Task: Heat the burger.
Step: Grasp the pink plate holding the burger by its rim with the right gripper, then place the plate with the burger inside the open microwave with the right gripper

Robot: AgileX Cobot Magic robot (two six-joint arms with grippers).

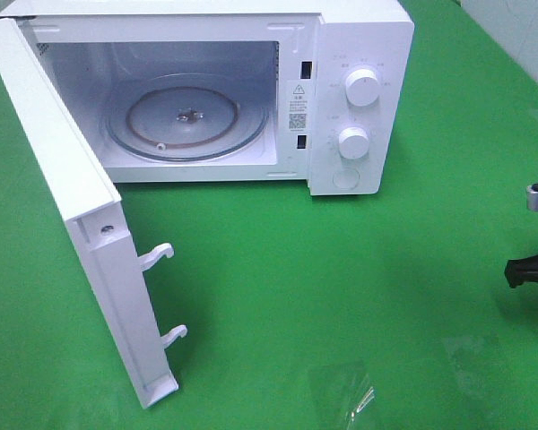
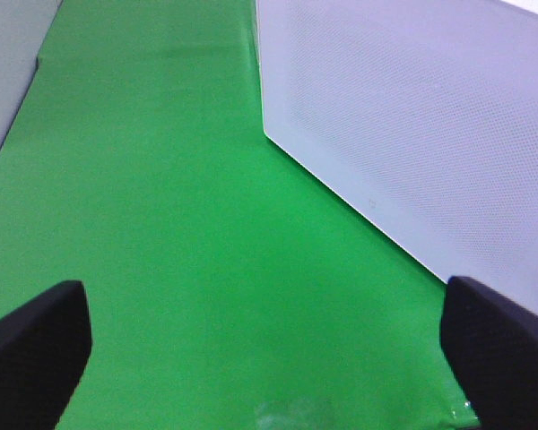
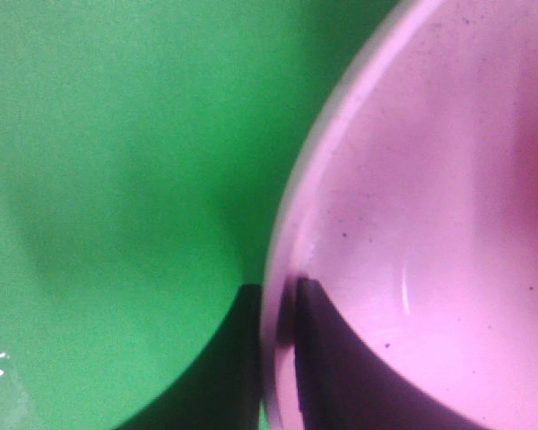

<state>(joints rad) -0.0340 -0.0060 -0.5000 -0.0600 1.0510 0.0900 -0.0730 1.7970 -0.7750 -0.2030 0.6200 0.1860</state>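
While the microwave stands open, a pink plate is pinched by its rim

Where the scene begins on the left, the left gripper (image 2: 264, 300) is seen with its fingers (image 2: 31, 354) spread wide above the green cloth (image 2: 179, 224), and nothing is held between them. A white panel with a fine dotted pattern (image 2: 430, 134) is found just beside one of those fingers.

Further along, the microwave (image 1: 359, 36) is shown with its door (image 1: 63, 197) wide open towards the left, and two white latch hooks (image 1: 158, 255) are carried on the door's free edge. Inside the cavity a round glass turntable (image 1: 186, 121) is seen. To the right of the cavity, two white knobs (image 1: 363, 88) are set one above the other on the control panel.

At the far right edge of the exterior high view only a black part of the right arm is caught. In the right wrist view the right gripper (image 3: 278, 287) is pressed together on the rim of the pink plate (image 3: 430, 179). One dark finger (image 3: 238, 358) is laid against the outside of the rim, and the other is made out through the translucent pink on the inside. Whether the plate is lifted off the cloth cannot be told.

The burger is shown in none of the three views, so its place cannot be told
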